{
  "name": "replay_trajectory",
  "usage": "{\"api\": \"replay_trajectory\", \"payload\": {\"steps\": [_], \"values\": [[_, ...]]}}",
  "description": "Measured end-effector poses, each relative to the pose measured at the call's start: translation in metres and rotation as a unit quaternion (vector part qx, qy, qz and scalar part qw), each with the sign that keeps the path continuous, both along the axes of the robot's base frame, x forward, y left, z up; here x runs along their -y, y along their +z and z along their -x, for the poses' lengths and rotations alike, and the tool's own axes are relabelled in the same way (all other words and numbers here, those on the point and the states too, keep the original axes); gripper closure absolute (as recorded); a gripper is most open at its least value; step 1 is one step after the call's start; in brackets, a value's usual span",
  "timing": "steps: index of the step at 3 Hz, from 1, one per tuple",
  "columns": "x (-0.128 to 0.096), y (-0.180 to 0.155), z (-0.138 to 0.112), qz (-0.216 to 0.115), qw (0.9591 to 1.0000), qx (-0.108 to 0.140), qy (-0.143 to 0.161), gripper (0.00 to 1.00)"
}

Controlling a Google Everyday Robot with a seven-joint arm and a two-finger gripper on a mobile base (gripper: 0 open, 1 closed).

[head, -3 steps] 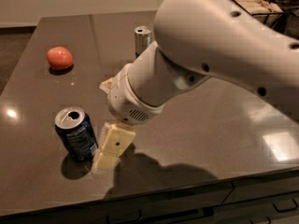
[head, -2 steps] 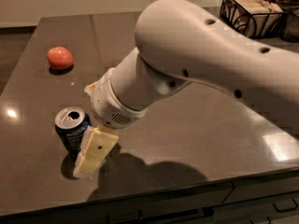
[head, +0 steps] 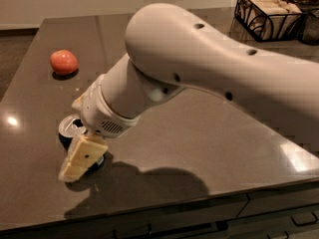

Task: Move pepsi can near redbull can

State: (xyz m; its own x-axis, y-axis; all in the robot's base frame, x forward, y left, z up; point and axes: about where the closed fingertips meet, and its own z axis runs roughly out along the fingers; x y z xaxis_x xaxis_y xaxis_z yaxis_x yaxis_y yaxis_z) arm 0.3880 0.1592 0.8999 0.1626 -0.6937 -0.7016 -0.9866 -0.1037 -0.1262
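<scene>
The pepsi can [head: 70, 127] stands near the table's front left; only its silver top and a sliver of dark-blue side show. My gripper [head: 79, 156] is down at the can, its cream-coloured end covering the can's front and right side. My large white arm [head: 199, 78] reaches in from the right across the table's middle. The redbull can is hidden behind the arm.
A red-orange round fruit [head: 64, 62] lies at the far left of the dark table [head: 199, 148]. A black wire basket [head: 269, 14] with packets stands at the back right corner. The table's front edge runs just below the gripper.
The arm has swung left and toward the camera. The gripper has moved from beside the pepsi can to over its front, and the redbull can has gone out of sight behind the arm.
</scene>
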Motion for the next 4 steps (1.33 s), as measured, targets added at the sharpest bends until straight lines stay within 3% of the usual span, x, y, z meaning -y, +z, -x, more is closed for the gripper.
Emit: {"api": "replay_trajectory", "payload": {"steps": [2, 3, 4], "values": [[0.007, 0.011, -0.010, -0.014, 0.9999, -0.006, -0.006, 0.64], [0.020, 0.026, -0.029, -0.017, 0.9995, 0.003, -0.026, 0.87], [0.043, 0.041, -0.066, -0.016, 0.9976, 0.017, -0.066, 1.00]]}}
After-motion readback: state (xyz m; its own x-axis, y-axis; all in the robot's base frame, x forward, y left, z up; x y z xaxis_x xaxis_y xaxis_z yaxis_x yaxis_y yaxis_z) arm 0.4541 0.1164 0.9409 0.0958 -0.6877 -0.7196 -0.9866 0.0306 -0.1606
